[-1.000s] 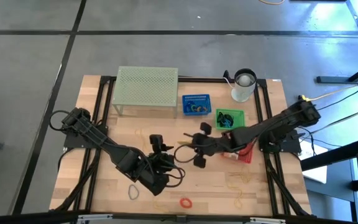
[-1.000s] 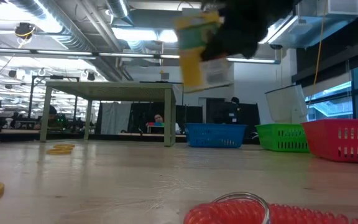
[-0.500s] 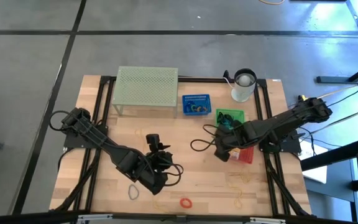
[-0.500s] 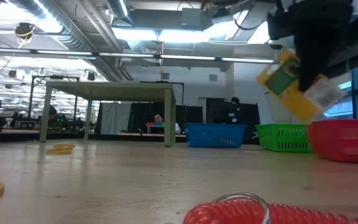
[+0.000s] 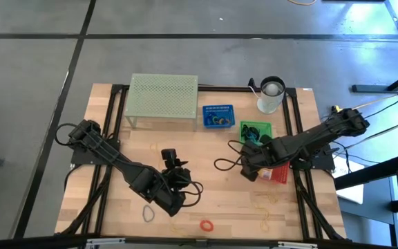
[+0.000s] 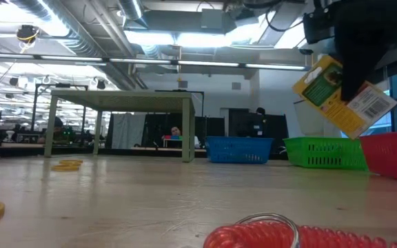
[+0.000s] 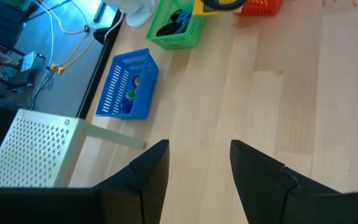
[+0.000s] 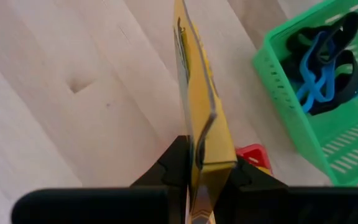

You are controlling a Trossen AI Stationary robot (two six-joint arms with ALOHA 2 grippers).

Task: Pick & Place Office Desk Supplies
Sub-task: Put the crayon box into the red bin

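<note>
The right gripper (image 8: 197,165) is clamping a flat yellow-green card box (image 8: 196,93) edge-on between its fingers, so the thin packet is hanging tilted with its barcode corner lowest, as the low view shows at upper right (image 6: 343,96). In the high view the right gripper (image 5: 252,164) is sitting right of centre, just beside the small red plastic basket (image 5: 280,174) and below the small green plastic basket (image 5: 256,129). Gripping the narrow edge probably keeps the packet's broad faces clear, so it could drop flat into a bin; I judge the red basket (image 6: 391,155) to be the likely target, since the box is hovering close to its rim.

The left gripper (image 7: 194,168) is standing with its fingers apart and nothing between them, waiting low and left of centre in the high view (image 5: 175,176).

The green basket (image 8: 309,93) already has blue and black loops inside. A small blue plastic basket (image 5: 218,116) is sitting left of it, holding a few coloured bits. The pale green mesh stand (image 5: 163,97) is occupying the upper left of the wooden table (image 5: 213,200), and a white cup (image 5: 271,94) is standing at upper right.

Loose supplies are waiting along the lower edge: a red coiled cord with a metal ring, a pale loop (image 5: 148,214), and yellow loops (image 5: 264,200). Nothing is lying between the box and the red basket, though the green basket's wall is close by.
</note>
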